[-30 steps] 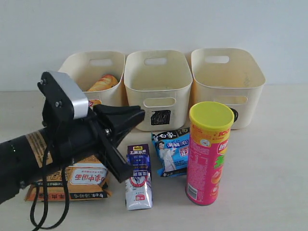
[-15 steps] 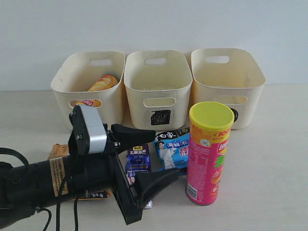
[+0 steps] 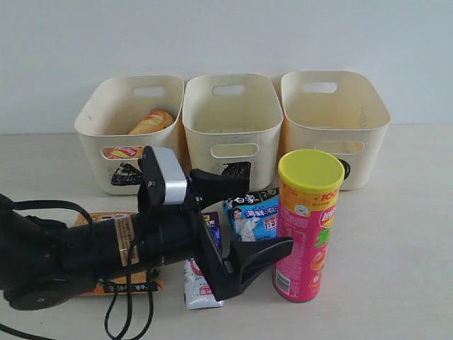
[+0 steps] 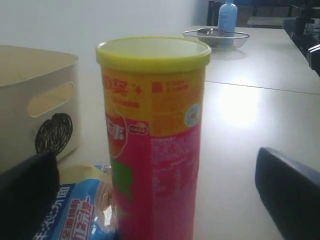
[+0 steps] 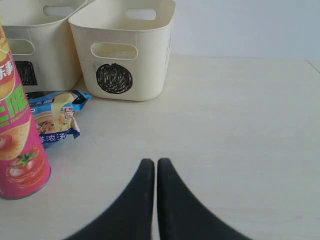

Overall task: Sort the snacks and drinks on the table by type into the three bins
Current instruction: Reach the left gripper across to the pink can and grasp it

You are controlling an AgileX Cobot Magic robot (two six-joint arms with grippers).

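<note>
The left gripper [image 3: 249, 211], its jaws wide open and holding nothing, points at the pink chip can [image 3: 306, 234], which stands upright near the front edge of the worktop. It should probably close on the middle of this smooth, rigid cylinder, below the yellow plastic lid [image 3: 311, 171], without catching the crinkly blue noodle packet [image 3: 253, 221] just beside it. The right gripper [image 5: 155, 167] has its jaws pressed together on nothing.

Scribbled circle [image 5: 114, 78] on right bin [image 5: 152, 70]
</note>
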